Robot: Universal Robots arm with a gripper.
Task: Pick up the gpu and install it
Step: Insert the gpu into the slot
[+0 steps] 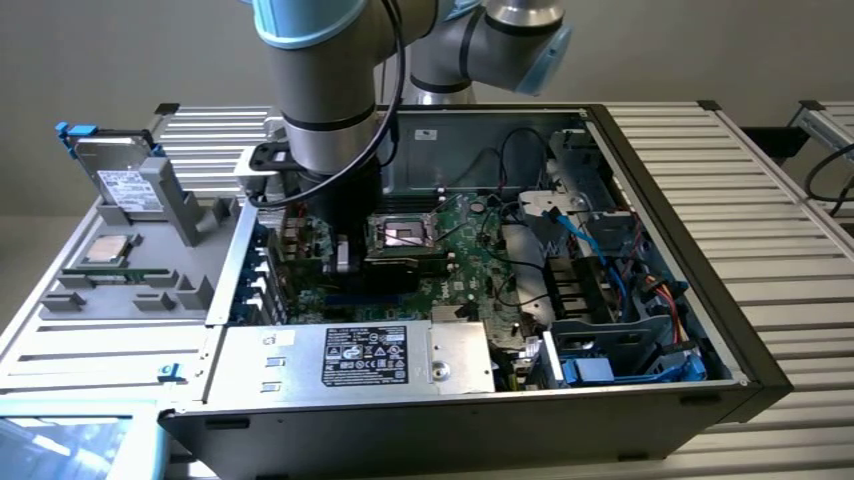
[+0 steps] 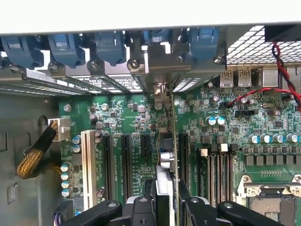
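Note:
The gpu (image 2: 165,157) shows edge-on in the wrist view, a thin card standing upright over the green motherboard (image 2: 127,108) among the black expansion slots. Its silver end bracket (image 2: 160,70) sits at the case's rear wall, under the row of blue latches. My gripper (image 2: 165,207) is shut on the card's upper edge, one black finger on each side. In the exterior view the arm reaches down into the open computer case (image 1: 747,330), with the gripper (image 1: 340,255) low over the motherboard at the exterior view's left side of the case.
A grey tray (image 1: 187,225) outside the case holds a silver drive (image 1: 127,185) and a small square processor chip (image 1: 107,250). Inside are the power supply (image 1: 354,360), the CPU socket (image 1: 400,235) and loose blue and black cables (image 1: 574,235). A braided cable (image 2: 33,157) lies beside the slots.

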